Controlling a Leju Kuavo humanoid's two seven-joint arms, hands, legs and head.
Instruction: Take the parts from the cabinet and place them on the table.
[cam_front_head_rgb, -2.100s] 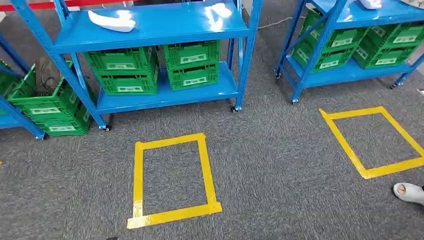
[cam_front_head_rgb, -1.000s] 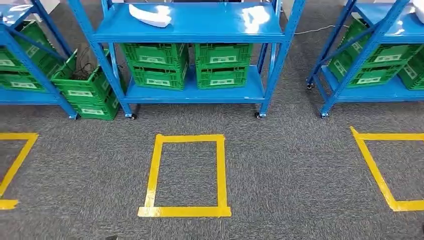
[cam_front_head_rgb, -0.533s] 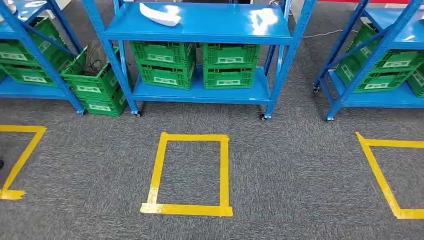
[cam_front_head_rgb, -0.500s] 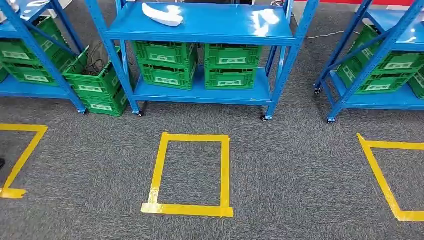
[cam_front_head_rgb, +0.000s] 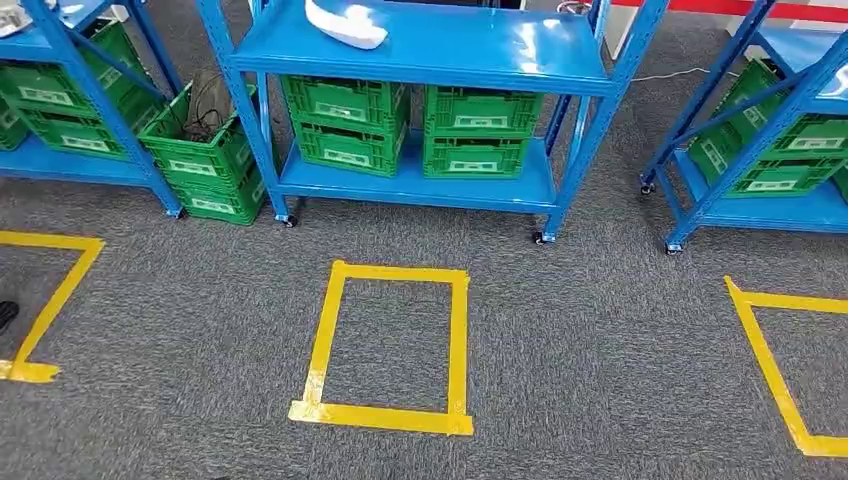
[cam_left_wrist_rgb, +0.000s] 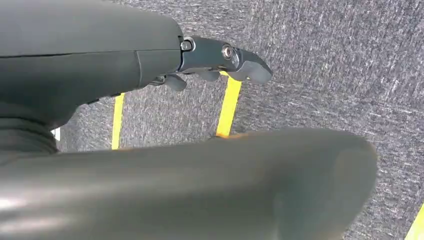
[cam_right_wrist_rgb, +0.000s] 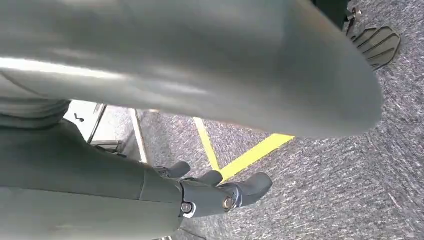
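A white moulded part (cam_front_head_rgb: 346, 22) lies on the upper shelf of the blue cabinet rack (cam_front_head_rgb: 440, 55) straight ahead in the head view. A second white part (cam_front_head_rgb: 10, 18) peeks in on the left rack's top shelf. My left hand (cam_left_wrist_rgb: 212, 57) hangs over grey carpet and yellow tape, fingers loosely apart, holding nothing. My right hand (cam_right_wrist_rgb: 215, 192) also hangs above the carpet with nothing in it, fingers apart. Both hands are far from the shelves.
Green crates (cam_front_head_rgb: 345, 125) (cam_front_head_rgb: 480, 135) fill the middle rack's lower shelf. Two stacked green crates stand by the left rack (cam_front_head_rgb: 90, 165). Another blue rack (cam_front_head_rgb: 760, 200) stands at right. A yellow tape rectangle (cam_front_head_rgb: 458, 345) marks the carpet in front. A dark shoe (cam_front_head_rgb: 6, 315) shows at the left edge.
The whole picture has shifted rightward as the camera turned left; the middle rack and tape rectangle now sit near centre. The parts and crates have not moved.
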